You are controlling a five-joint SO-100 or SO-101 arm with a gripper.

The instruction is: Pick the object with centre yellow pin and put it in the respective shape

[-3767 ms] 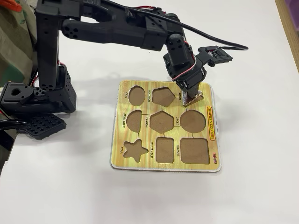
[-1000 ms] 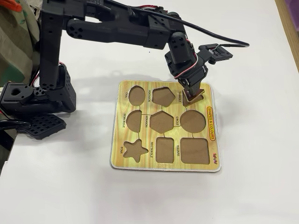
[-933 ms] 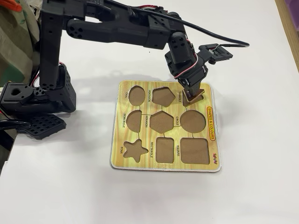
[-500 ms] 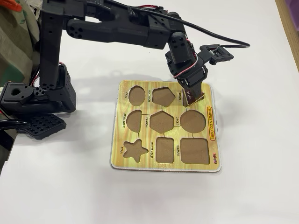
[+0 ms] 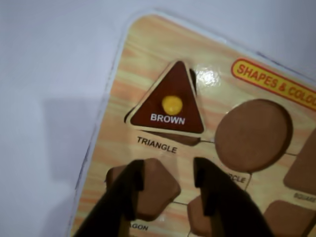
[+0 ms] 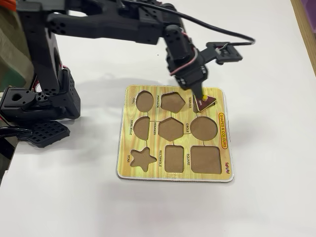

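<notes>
My end effector (image 5: 168, 185) hung empty, fingers apart, near the brown triangle (image 5: 169, 102), which lay released but tilted, not fully seated in its recess (image 5: 174, 138).

Wrist view: soft overall and dimmer, with a bluish cast on the table (image 5: 44, 64). The gripper (image 5: 168, 180) fingers at 6 o'clock are dark and out of focus. A small glare spot sits on the puzzle board (image 5: 212, 79) at about 1 o'clock of the triangle piece (image 5: 168, 103); print near the edges is blurred, perhaps by lens falloff. Fixed view: bright, even, sharp; the arm (image 6: 108, 22) casts a faint shadow on the white table (image 6: 276, 123) toward 9 o'clock.
</notes>
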